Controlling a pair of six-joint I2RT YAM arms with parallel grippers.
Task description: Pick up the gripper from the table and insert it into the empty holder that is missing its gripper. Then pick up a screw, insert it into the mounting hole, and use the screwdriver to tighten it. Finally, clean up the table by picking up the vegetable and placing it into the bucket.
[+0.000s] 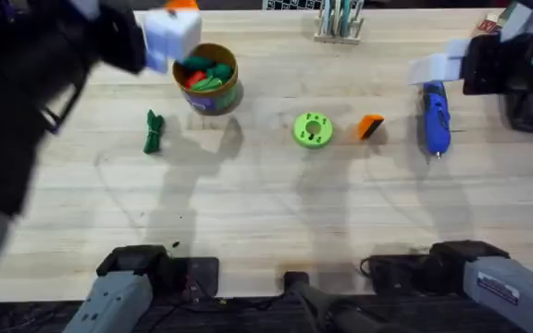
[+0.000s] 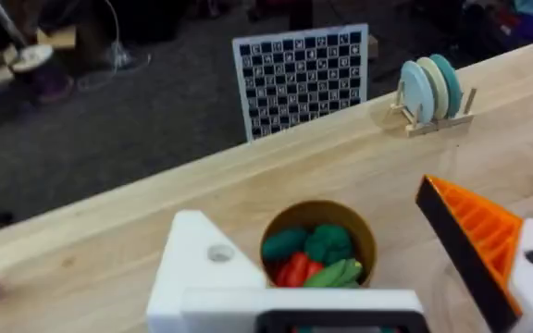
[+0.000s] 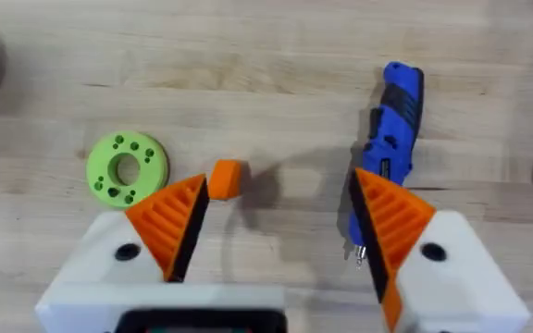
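Note:
The orange gripper piece (image 1: 370, 127) lies on the table right of the lime-green disc (image 1: 312, 129), and shows as gripper piece (image 3: 227, 178) between my right gripper's (image 3: 278, 183) open orange fingers, well below them. The blue screwdriver (image 1: 435, 116) lies just right of it, under the right gripper (image 1: 438, 67). My left gripper (image 2: 313, 208) hangs open above the bucket (image 2: 317, 245); one mount is the bare white holder (image 2: 206, 264), the other carries an orange finger (image 2: 470, 231). The dark-green vegetable (image 1: 154, 131) lies left of the bucket (image 1: 206, 79). The screw is in the lime-green disc.
The bucket holds red and green toy vegetables. A rack of plates (image 2: 433, 92) stands at the table's far edge, and a checkerboard panel (image 2: 299, 79) leans beyond it. The near half of the table is bare wood.

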